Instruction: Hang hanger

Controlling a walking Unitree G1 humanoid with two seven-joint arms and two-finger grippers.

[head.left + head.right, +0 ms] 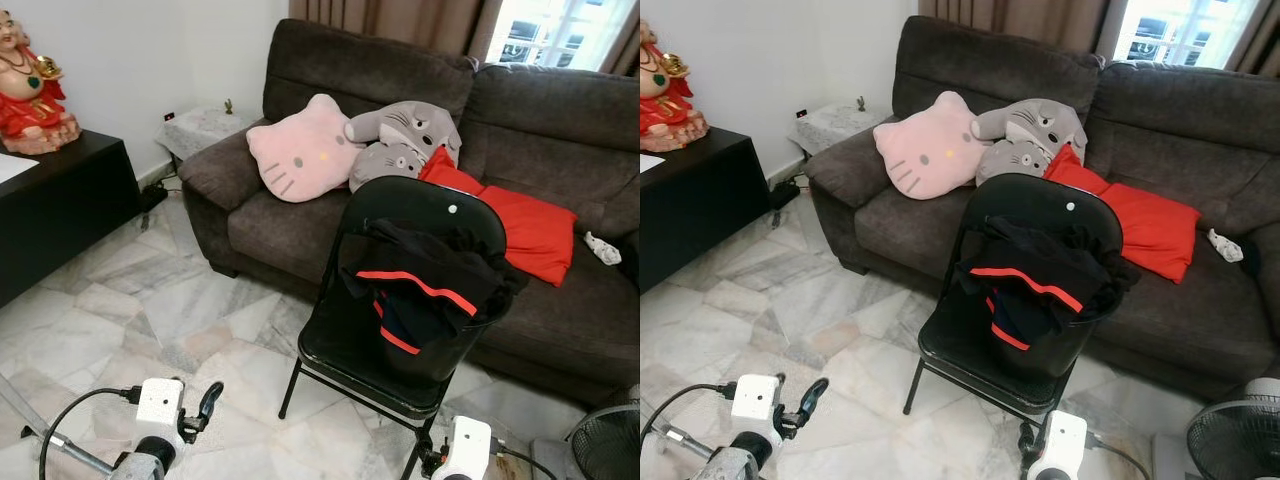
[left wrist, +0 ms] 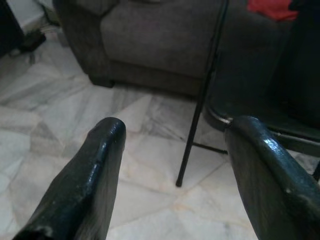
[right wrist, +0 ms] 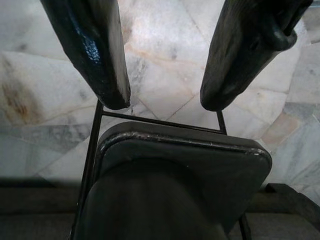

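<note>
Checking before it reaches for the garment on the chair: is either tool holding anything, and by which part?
Nothing is held. The left tool and right tool both stand open with nothing gripped between the fingers, the right one already at the black chair.

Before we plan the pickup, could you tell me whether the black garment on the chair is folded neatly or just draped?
Neither: the black garment lies bunched in a black bucket on the folding chair, red stripes crooked.

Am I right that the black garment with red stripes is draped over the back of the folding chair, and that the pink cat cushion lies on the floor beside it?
Not quite. The black garment is heaped in a black bucket on the folding chair, and the pink cat cushion rests on the brown sofa, not on the floor, as the left eye view shows.
</note>
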